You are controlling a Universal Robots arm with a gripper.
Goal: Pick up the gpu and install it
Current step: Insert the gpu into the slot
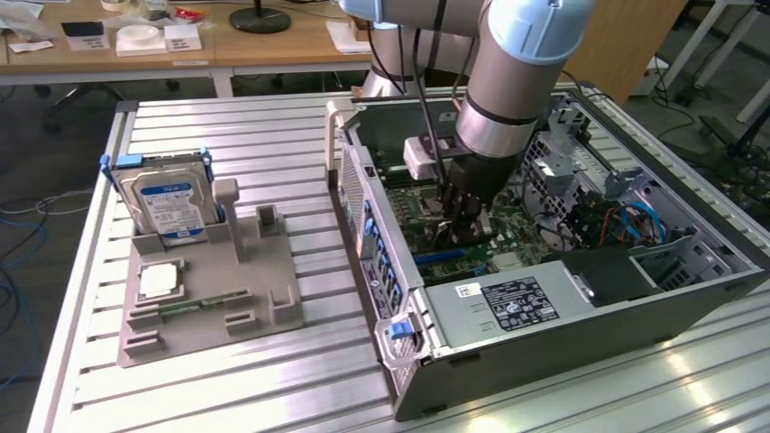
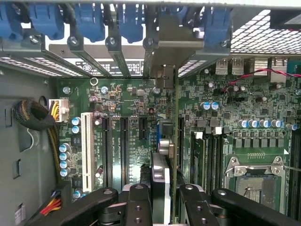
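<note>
Gpu (image 2: 162, 188) held edge-on between the claw's (image 2: 162, 207) two black fingers (image 2: 137, 207), which are clenched on the card from both sides. Card stands upright over the green motherboard (image 2: 141, 136), lined up beside the long black expansion slots (image 2: 124, 150), with its silvery bracket end (image 2: 176, 47) up against the slotted rear wall of the case. Whether the card's edge is seated in a slot, cannot tell. Blue latches (image 2: 89, 21) run in a row along that rear wall. Empty processor socket (image 2: 256, 183) sits off to one side of the card. In the exterior view, the arm (image 1: 511, 90) reaches straight down into the open computer case (image 1: 578, 316), which lies on its side on the slatted metal bench (image 1: 241, 397). Toward the exterior view's left, a grey holder tray (image 1: 211, 298) rests on the bench, with a hard drive (image 1: 169, 203) standing upright in it.
</note>
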